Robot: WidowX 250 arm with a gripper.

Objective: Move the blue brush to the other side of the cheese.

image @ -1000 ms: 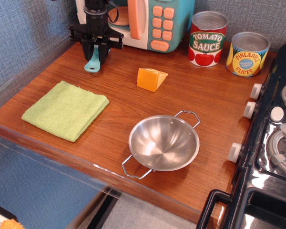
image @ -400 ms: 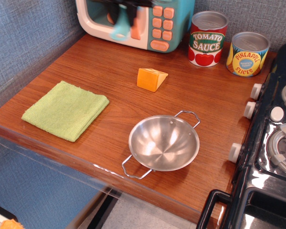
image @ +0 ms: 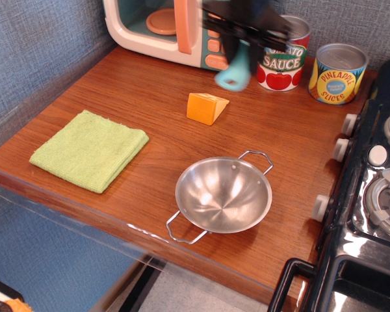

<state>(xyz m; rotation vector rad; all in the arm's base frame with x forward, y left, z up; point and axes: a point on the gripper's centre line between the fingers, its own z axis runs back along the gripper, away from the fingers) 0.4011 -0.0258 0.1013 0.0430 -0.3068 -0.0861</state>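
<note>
My tool [image: 242,49] clamped blue brush [image: 234,73] at upper end, loop handle hanging, above surface [image: 292,140] behind and slightly right of cheese [image: 206,107]. Judged light, stiff plastic; mid-handle grip safest.

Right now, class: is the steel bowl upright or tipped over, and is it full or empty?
Upright and empty: the steel bowl sits open side up on the table, bare shiny inside showing.

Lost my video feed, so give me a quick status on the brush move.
Gripper shut on the blue brush, carried in the air. Brush is behind and right of the cheese, in front of the tomato sauce can. Not yet set down.
</note>
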